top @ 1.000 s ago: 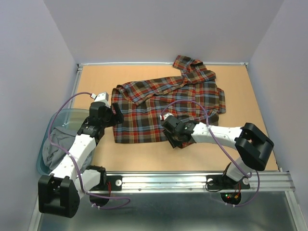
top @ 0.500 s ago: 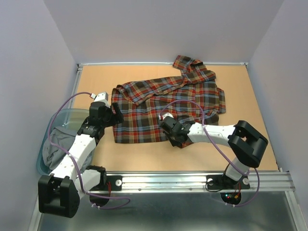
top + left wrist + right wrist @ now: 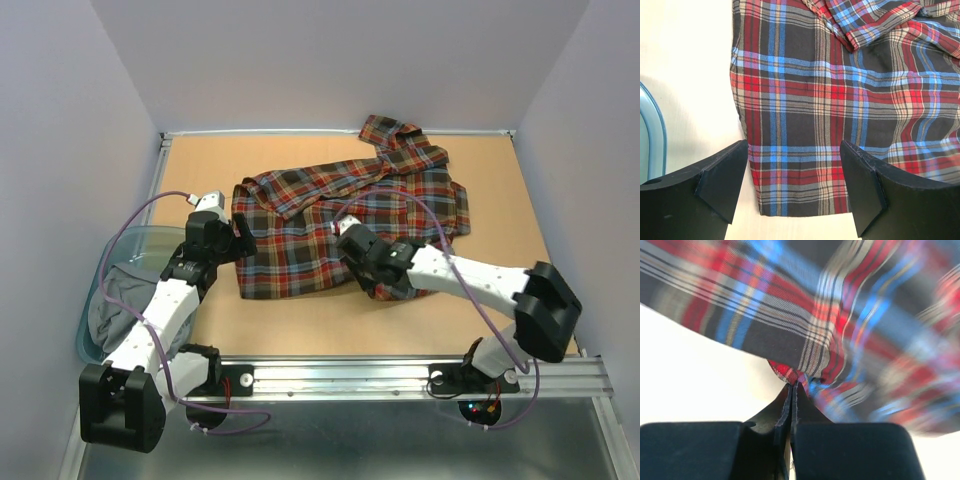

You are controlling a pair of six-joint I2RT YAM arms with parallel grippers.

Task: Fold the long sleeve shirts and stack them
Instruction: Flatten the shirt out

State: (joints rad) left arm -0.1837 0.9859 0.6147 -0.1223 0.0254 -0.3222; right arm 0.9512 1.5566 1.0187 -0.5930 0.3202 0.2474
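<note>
One of the long sleeve shirts (image 3: 330,210), a red, brown and blue plaid one, lies spread on the table with its collar at the far right. My left gripper (image 3: 243,240) hovers open over the shirt's near left corner. In the left wrist view that hem corner of the shirt (image 3: 840,100) shows between the spread fingers of the left gripper (image 3: 795,185), which touch nothing. My right gripper (image 3: 385,288) is at the shirt's near hem. Seen from the right wrist, the right gripper (image 3: 792,387) is shut on a pinch of the shirt (image 3: 815,315), with the cloth bunched at the fingertips.
A clear blue bin (image 3: 130,235) holding grey cloth (image 3: 115,300) stands off the table's left edge beside the left arm; its rim (image 3: 652,130) shows in the left wrist view. Purple walls enclose the table. A metal rail (image 3: 400,375) runs along the near edge.
The right gripper has closed on the shirt's near hem, and its arm has risen, drawing the cloth with it. The left arm has not moved.
</note>
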